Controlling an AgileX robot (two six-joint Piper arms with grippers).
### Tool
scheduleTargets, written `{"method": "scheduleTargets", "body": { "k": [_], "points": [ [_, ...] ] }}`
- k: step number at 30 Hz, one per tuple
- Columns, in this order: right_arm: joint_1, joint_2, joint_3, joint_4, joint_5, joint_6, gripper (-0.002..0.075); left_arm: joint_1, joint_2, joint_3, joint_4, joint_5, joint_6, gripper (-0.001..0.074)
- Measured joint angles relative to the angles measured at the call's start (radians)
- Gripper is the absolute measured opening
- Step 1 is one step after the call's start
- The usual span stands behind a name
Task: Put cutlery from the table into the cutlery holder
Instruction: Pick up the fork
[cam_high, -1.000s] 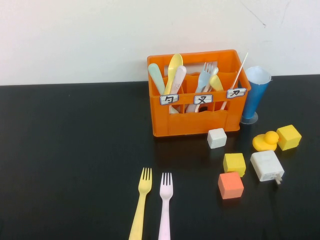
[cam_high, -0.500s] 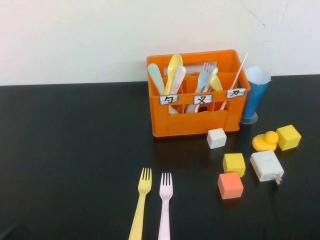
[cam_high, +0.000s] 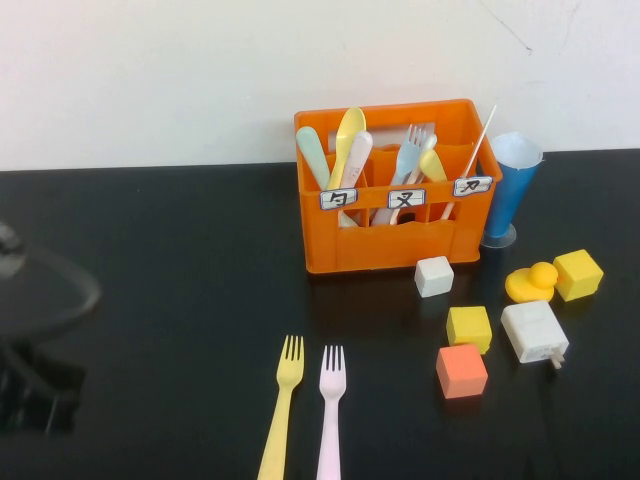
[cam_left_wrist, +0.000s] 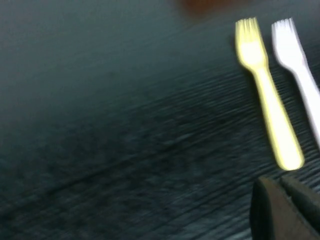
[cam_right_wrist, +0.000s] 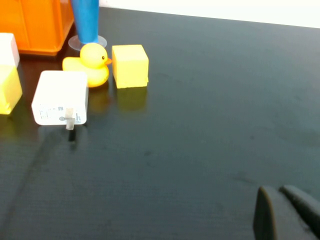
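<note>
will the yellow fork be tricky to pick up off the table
Probably a bit: the yellow fork lies flat on the glossy table, so it may slide. It looks light, stiff plastic. The shut left gripper is well above the table, off to the fork's left.

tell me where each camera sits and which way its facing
High view: raised on the robot's side, angled down at the table, orange crate and two forks; the left arm blurs in at the left edge.
Left wrist view: on the left arm, above the yellow fork and pink fork; the shut left gripper shows.
Right wrist view: on the right arm, facing the rubber duck; the shut right gripper shows.
Shared: high and left wrist views both show the forks.
</note>
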Motion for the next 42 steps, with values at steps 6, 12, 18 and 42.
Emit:
{"method": "scheduleTargets", "body": {
  "k": [6,12,18,42],
  "points": [
    [0.000,0.000,0.000,0.000,0.000,0.000,0.0010,-0.180,0.228,-0.145,0.219,0.013,-0.105,-0.0001],
    [0.000,0.000,0.000,0.000,0.000,0.000,0.0011,-0.489,0.412,-0.228,0.458,0.032,-0.330,-0.0001],
    [0.000,0.000,0.000,0.000,0.000,0.000,0.0011,-0.624,0.636,-0.342,0.513,0.090,-0.482,0.0009],
    [0.000,0.000,0.000,0.000,0.000,-0.012,0.0010,-0.626,0.933,-0.436,0.404,-0.071,-0.635,0.0356]
  ]
}}
